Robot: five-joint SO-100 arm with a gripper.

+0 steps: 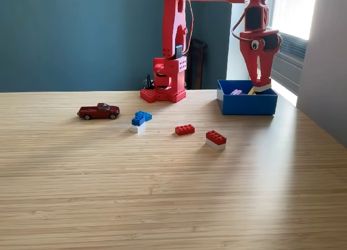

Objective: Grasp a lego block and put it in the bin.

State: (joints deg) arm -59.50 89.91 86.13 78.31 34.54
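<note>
The blue bin (246, 104) stands on the table at the exterior view's right. My red gripper (261, 85) hangs over the bin's right part, pointing down, shut on a red-and-white lego block (263, 88) just above the rim. A lilac piece (236, 91) and a yellow piece (252, 91) lie inside the bin. Loose on the table are a blue-and-white lego block (140, 120), a flat red lego block (185, 129) and a red-on-white lego block (216, 139).
A dark red toy car (98, 111) sits at the exterior view's left of the blocks. The arm's red base (163, 93) stands at the table's far edge. A grey wall and a window close off the right side.
</note>
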